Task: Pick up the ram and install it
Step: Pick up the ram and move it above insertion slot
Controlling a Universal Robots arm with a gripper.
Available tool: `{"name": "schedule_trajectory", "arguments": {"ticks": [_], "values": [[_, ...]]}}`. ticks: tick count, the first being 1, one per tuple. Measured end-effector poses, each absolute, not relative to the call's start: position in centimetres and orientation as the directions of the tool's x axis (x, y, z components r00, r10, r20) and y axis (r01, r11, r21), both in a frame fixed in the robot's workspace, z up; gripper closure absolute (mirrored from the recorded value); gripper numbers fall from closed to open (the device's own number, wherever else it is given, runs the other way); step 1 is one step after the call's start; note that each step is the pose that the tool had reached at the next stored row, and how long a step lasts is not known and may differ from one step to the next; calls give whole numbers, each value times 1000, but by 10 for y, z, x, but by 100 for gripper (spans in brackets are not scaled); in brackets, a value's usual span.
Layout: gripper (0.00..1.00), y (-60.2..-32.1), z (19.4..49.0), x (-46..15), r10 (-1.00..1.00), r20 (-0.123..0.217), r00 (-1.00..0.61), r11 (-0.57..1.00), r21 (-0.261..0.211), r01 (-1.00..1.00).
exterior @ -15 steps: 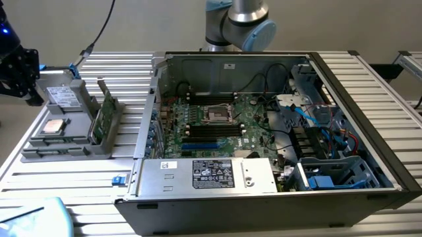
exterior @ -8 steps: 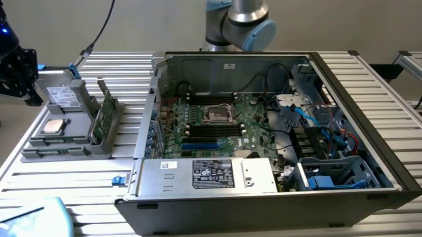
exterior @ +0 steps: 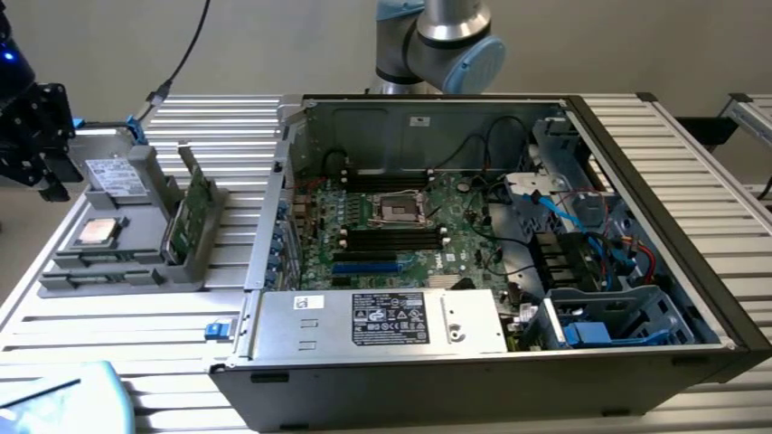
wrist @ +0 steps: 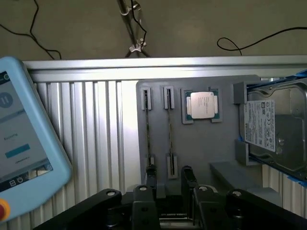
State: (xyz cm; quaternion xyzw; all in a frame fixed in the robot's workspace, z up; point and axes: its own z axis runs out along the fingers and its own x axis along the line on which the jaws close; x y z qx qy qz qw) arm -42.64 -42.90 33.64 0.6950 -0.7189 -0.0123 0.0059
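The ribbed silver metal table (exterior: 133, 334) has a smooth satin finish, and the grey plastic parts tray (wrist: 211, 148) on it is matt. The square silver processor chip (wrist: 202, 105) wears a dull brushed-metal lid. The metal-cased hard drive (wrist: 288, 110) shines around its white paper label (wrist: 259, 127). The slim green circuit-board ram strip (exterior: 191, 221) looks matt – the light-blue plastic touchscreen pendant (wrist: 29, 139) is glossy.

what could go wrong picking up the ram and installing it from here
1. The ram stands edge-up in the grey tray close beside a second stick. A finger of the open gripper could bump that neighbour.
2. Black cables loop over the motherboard near the memory slots and might snag the stick going in.
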Motion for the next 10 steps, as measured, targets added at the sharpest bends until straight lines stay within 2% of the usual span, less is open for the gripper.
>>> {"name": "schedule_trajectory", "arguments": {"ticks": [10], "values": [[63, -431, 320, -431, -999, -6, -31, 31, 26, -999]]}}
